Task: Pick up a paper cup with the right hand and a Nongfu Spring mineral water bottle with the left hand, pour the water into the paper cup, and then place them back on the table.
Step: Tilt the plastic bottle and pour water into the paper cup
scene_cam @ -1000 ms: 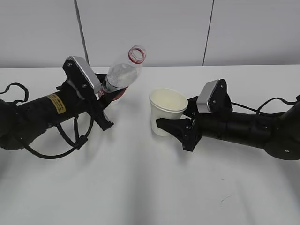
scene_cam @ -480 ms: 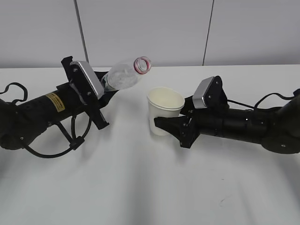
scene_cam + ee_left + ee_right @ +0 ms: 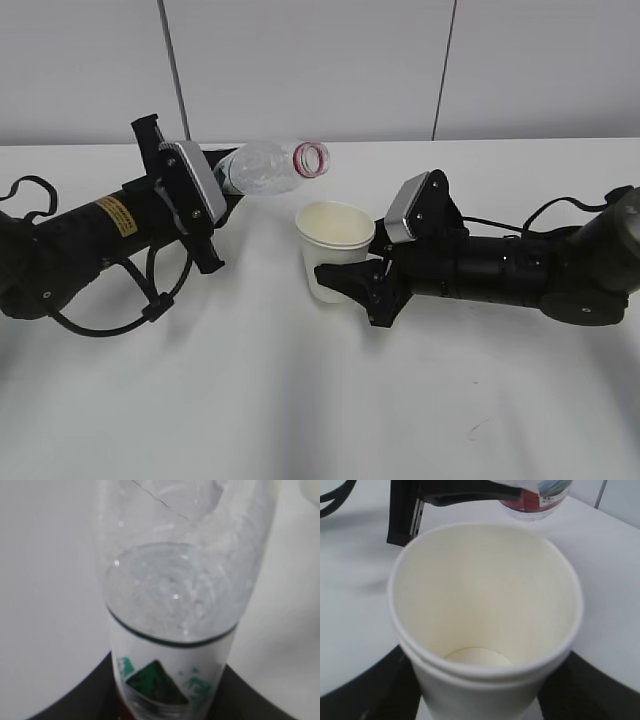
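My left gripper [image 3: 222, 185] is shut on the Nongfu Spring mineral water bottle [image 3: 268, 167], which lies nearly level in the air with its open red-ringed mouth pointing right, just above and left of the paper cup [image 3: 333, 250]. In the left wrist view the bottle [image 3: 175, 605] fills the frame, with water in its clear upper part and the green mark near my jaws. My right gripper [image 3: 338, 275] is shut on the cream-white cup and holds it upright. In the right wrist view the cup [image 3: 485, 625] looks dry inside, and the bottle's red label [image 3: 535, 497] shows at the top.
The white table [image 3: 300, 400] spreads all round both arms. A grey panelled wall stands behind its far edge. Black cables loop beside the left arm [image 3: 90, 235] and behind the right arm [image 3: 520, 270].
My left gripper has tipped the bottle from slanting upward to nearly level, its mouth lower. My right gripper has carried the cup left, toward the bottle's mouth.
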`<action>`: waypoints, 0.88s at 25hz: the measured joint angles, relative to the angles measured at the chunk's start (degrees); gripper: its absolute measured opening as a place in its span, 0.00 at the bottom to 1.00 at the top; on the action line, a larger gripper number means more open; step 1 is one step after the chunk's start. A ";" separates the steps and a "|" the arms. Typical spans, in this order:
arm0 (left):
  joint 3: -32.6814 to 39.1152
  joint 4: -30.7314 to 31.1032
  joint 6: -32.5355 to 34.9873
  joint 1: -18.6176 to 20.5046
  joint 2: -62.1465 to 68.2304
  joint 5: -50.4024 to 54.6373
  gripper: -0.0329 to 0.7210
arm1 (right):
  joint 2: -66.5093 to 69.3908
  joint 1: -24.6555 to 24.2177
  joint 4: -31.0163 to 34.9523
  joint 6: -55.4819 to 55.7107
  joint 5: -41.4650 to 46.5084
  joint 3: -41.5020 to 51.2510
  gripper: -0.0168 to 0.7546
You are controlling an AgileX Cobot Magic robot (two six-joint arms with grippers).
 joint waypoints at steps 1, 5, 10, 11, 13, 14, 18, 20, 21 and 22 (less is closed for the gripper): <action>0.02 -0.06 0.91 0.00 0.00 -0.25 0.41 | 0.00 0.00 0.00 0.00 0.00 -0.03 0.63; 0.07 -0.40 3.10 0.00 0.00 -1.59 0.41 | 0.00 0.00 0.00 0.00 0.05 -0.03 0.63; 0.07 -2.06 6.09 0.00 0.00 -2.01 0.41 | 0.00 0.00 0.00 0.00 0.05 -0.03 0.63; 0.07 -2.21 6.84 0.00 0.00 -2.01 0.41 | 0.00 0.00 0.00 0.00 0.05 -0.03 0.63; 0.07 -2.40 7.77 0.00 0.00 -2.01 0.41 | 0.00 0.00 -0.42 0.00 0.05 -0.03 0.63; 0.07 -2.45 8.33 0.00 0.00 -2.01 0.41 | 0.00 0.00 -0.90 0.00 -0.10 -0.03 0.63; 0.07 -2.63 11.33 0.00 0.00 -2.01 0.41 | 0.00 0.00 -2.19 0.12 -0.74 -0.03 0.63; 0.07 -2.63 12.83 0.00 0.00 -2.01 0.41 | 0.00 0.00 -2.28 0.12 -0.74 -0.03 0.63; 0.07 -2.63 13.62 0.00 0.00 -2.01 0.41 | 0.00 0.00 -2.28 0.12 -0.74 -0.03 0.63; 0.07 -2.68 14.42 0.00 0.00 -2.01 0.41 | 0.00 0.00 -2.32 0.12 -0.74 -0.03 0.63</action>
